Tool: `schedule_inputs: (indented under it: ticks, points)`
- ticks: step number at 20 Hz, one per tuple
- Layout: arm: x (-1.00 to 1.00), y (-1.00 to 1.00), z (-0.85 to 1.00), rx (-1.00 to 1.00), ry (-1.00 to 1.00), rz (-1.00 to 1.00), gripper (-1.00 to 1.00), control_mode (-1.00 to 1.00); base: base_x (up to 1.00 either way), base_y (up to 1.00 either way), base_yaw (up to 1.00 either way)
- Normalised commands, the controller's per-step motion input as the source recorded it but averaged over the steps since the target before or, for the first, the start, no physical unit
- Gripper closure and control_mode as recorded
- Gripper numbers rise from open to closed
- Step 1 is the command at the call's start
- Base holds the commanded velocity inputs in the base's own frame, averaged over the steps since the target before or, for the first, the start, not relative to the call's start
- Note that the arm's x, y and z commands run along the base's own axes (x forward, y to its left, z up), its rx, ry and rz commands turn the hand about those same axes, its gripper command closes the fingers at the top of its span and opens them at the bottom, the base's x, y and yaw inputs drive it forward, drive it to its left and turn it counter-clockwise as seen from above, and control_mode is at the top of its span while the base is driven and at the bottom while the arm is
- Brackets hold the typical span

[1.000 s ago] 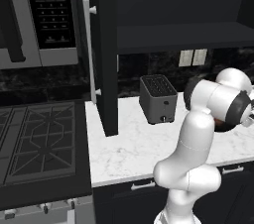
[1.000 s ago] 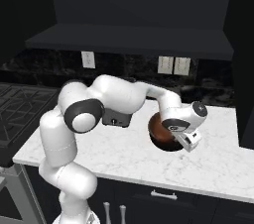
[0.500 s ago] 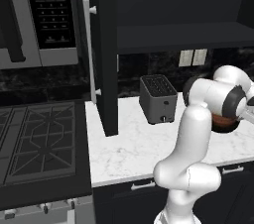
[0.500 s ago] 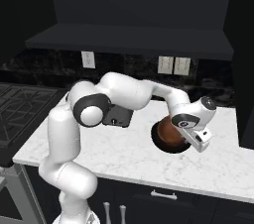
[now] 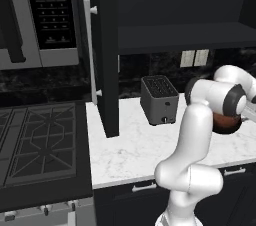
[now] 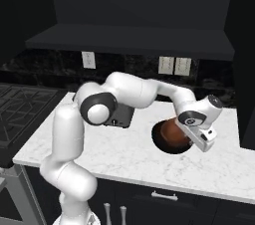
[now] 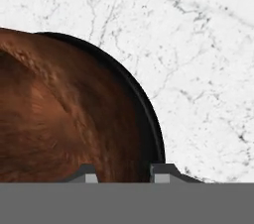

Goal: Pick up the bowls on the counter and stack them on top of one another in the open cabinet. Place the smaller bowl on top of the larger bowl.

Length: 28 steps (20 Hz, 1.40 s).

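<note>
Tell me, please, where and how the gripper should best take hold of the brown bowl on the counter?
Probably by the rim. The bowl sits tilted inside a black bowl on the counter, too wide to span, so come down from above with one finger inside and one outside the thin wall. The gripper already straddles the rim this way.

A bowl sits on the counter before me, toward its right end, and my gripper straddles its rim. The toaster stands behind, left of the bowl. The cabinet hangs above; the stove lies left.
</note>
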Motion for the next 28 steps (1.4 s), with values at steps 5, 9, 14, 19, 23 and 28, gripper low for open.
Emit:
schedule_inputs:
  ticks: [5,9,14,19,23,28]
  points:
    - [-0.28,0.12,0.07,0.01,-0.13,-0.02,-1.00,-1.00,0.00,0.00,0.00]
    - [-0.79,0.34,0.41,0.00,-0.18,-0.01,-1.00,-1.00,0.00,0.00,0.00]
    - [-0.46,0.16,0.06,0.04,-0.06,-0.06,-1.00,-1.00,0.00,0.00,0.00]
    - [-0.06,-0.04,-0.32,0.16,-0.03,-0.10,-1.00,-1.00,0.00,0.00,0.00]
    - [0.00,0.00,-0.38,0.14,-0.05,-0.10,-1.00,-1.00,0.00,0.00,0.00]
    - [0.10,0.02,-0.30,0.08,-0.03,-0.12,-1.00,-1.00,0.00,0.00,0.00]
